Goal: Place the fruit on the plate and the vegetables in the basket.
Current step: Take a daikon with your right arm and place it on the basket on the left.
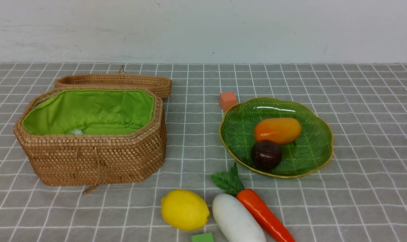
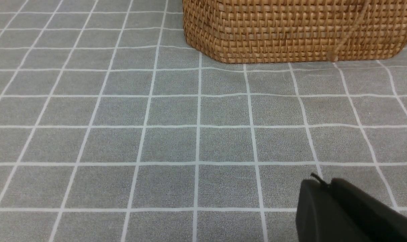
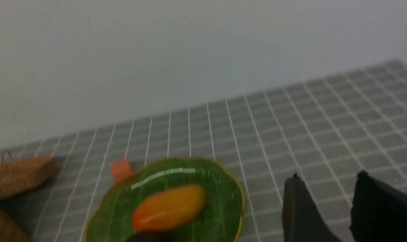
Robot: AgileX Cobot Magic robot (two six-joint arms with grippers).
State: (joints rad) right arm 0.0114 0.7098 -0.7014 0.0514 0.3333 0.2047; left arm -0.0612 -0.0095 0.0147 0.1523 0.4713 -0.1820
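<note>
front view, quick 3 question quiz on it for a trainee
1. True or false: the yellow toy lemon lies on the green leaf-shaped glass plate.
2. Which thing lies on the plate beside the orange-yellow oval toy mango? A) dark maroon toy ball B) small orange cube C) small green cube
3. How many long toy vegetables lie on the grey checked cloth, outside the woven rattan basket?

Key
1. False: it lies on the cloth.
2. A
3. Two: the fat white toy radish and the orange toy carrot.
</note>
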